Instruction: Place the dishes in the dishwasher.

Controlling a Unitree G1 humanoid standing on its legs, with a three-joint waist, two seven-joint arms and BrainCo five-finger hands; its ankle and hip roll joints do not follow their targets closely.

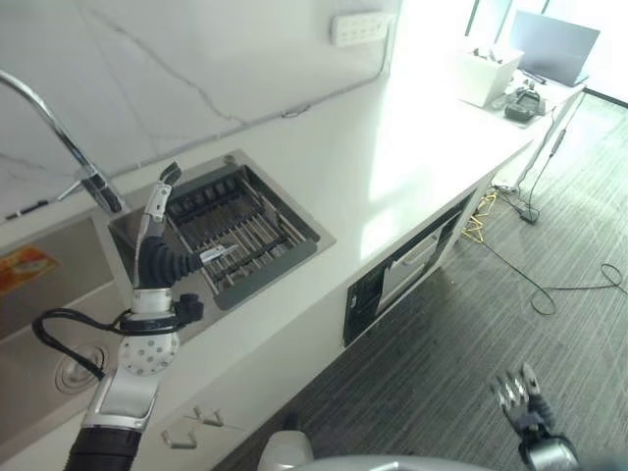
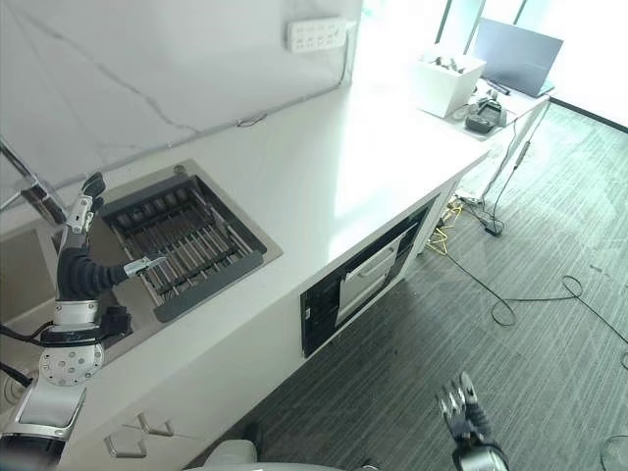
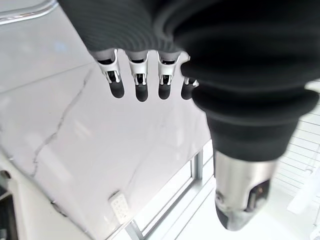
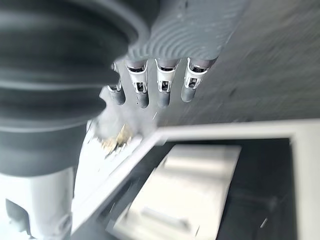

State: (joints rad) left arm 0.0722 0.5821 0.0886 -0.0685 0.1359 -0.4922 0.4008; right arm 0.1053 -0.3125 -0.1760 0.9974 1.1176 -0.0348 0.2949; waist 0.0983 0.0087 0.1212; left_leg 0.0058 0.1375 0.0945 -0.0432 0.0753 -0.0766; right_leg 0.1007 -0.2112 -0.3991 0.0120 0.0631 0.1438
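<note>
A dark wire dish rack (image 1: 257, 228) sits in a recess in the white countertop (image 1: 412, 147), and I see no dishes in it. My left hand (image 1: 155, 245) is raised over the rack's near left corner, fingers (image 3: 141, 75) straight and the thumb out, holding nothing. Below the counter edge is a built-in appliance (image 1: 407, 267) with a dark frame and a white front panel (image 4: 200, 175). My right hand (image 1: 518, 394) hangs low over the floor, well right of the counter; its fingers (image 4: 162, 82) are straight and hold nothing.
A steel sink (image 1: 49, 314) with a curved tap (image 1: 59, 137) lies left of the rack, an orange label on its inner wall. A power strip (image 1: 359, 26) is on the marble wall. A white box (image 1: 488, 71) and laptop (image 1: 554, 44) stand far right. Cables (image 1: 535, 280) cross the floor.
</note>
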